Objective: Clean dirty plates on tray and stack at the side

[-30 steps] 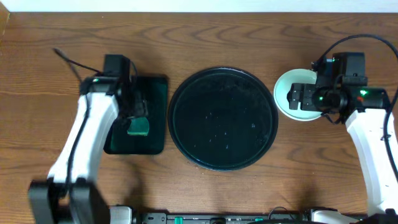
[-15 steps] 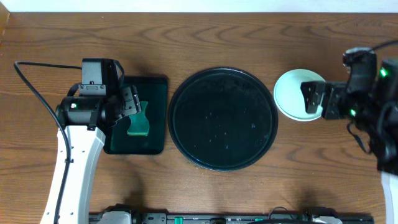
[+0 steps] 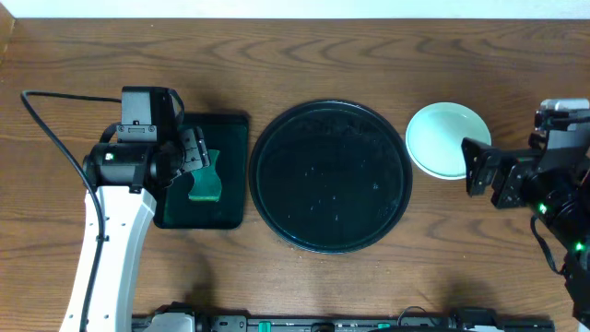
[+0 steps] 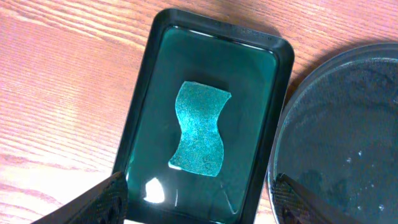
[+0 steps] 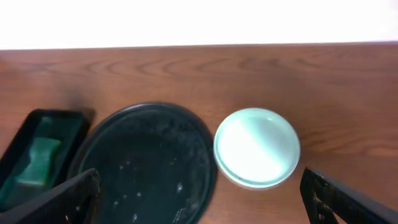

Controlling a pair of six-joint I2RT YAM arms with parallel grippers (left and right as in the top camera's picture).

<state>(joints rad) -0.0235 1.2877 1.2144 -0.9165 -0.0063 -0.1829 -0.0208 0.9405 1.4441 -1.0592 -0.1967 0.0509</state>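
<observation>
The right gripper [image 3: 473, 168] is held spread and empty, with the stacked plates [image 3: 445, 138] just to its left on the bench [image 3: 304, 55] beside the bare tray [image 3: 332, 175], well apart from the left gripper [image 3: 198, 159], spread above the sponge [image 3: 205, 184].

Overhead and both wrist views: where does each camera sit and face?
Overhead: fixed above the table, looking straight down on black tray, green tray, sponge and plates; left arm and right arm show.
Left wrist: over the green tray, facing down at the sponge; the open left gripper frames the bottom corners.
Right wrist: raised, looking down across the table toward its far edge; the open right gripper frames the bottom corners.
Shared: all three show both trays and the sponge; only the left wrist misses the plates.
</observation>
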